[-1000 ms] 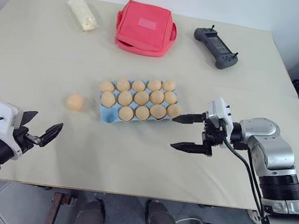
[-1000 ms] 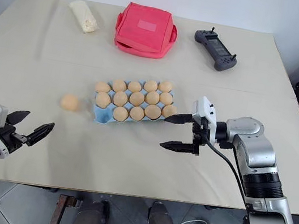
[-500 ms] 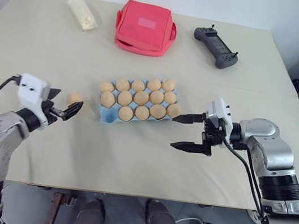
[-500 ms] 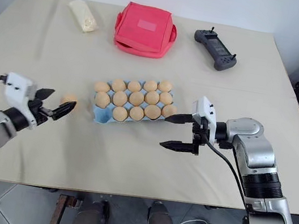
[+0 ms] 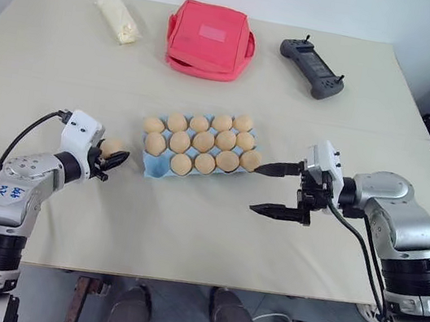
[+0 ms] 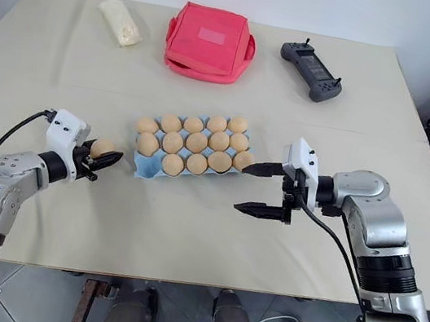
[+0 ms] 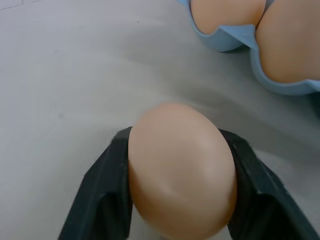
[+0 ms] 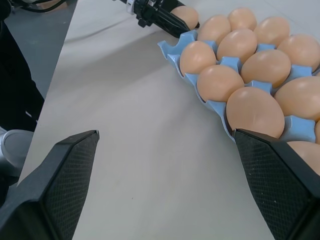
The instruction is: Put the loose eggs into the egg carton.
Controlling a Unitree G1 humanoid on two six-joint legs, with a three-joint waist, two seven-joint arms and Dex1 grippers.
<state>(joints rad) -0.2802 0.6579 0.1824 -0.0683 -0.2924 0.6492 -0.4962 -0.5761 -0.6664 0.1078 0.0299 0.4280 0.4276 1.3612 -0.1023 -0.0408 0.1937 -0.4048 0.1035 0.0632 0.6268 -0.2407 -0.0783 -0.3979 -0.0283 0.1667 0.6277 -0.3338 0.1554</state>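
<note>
In the head view, our left gripper [image 5: 111,158] has its 2 black fingers closed around the 1 loose egg [image 5: 110,147], which sits low over the table [image 5: 187,231] just beside the carton's 9 o'clock edge. The blue egg carton [image 5: 156,166] lies mid-table with 14 eggs in it; the cup at its near-left corner, about 7 o'clock, shows empty. Our right gripper [image 5: 280,190] hangs at the carton's 3 o'clock side, fingers spread wide and holding nothing, the upper tip close to the nearest egg. Along the far edge lie a pale packet [image 5: 120,19] at 11 o'clock, a red bag [image 5: 210,40] at 12 and a black controller [image 5: 311,68] at 1.

In the left wrist view, both fingers [image 7: 100,195] press the sides of the egg [image 7: 181,170], with the carton's corner [image 7: 252,47] just beyond.

In the right wrist view, the 2 fingers [image 8: 55,180] stand far apart, bare table between them and the filled carton [image 8: 220,107] beyond, at the upper right.
</note>
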